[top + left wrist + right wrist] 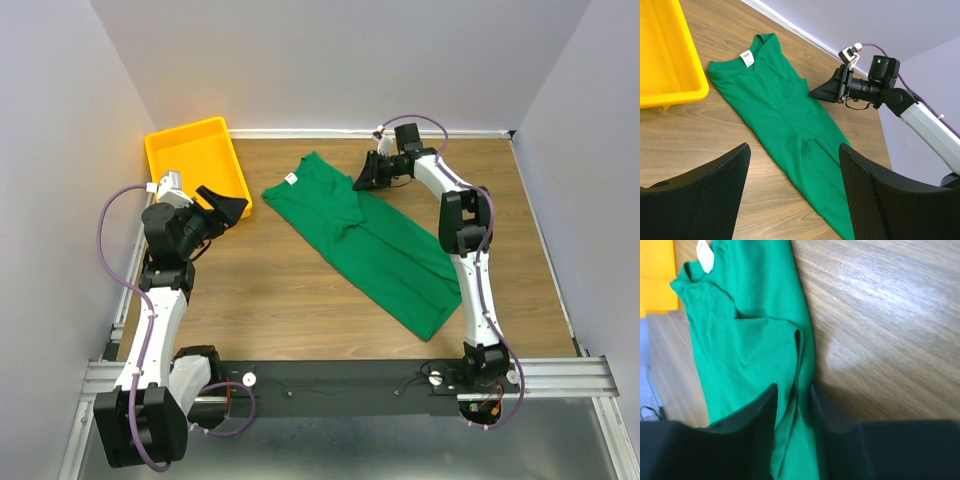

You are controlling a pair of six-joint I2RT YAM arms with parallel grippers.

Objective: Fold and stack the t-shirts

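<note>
The t-shirt [370, 240] lies on the table [270, 290] as a long, narrow green strip. It runs diagonally from its collar at far centre down to its hem at near right. Its white neck tag [747, 58] faces up at the collar. The sleeves cannot be made out in the overlapping layers, and the left wrist view cuts off the hem.

The right gripper [362, 180] is low at the strip's far-right edge, just below the collar. Its fingers [755, 415] are drawn close together with a ridge of cloth between them. They fill the bottom of their own blurred view, so the pinch itself is hard to see.

The left gripper [228, 205] is spread wide with nothing in it. It is raised by the near-right corner of the yellow tray [165, 150], apart from the shirt.
</note>
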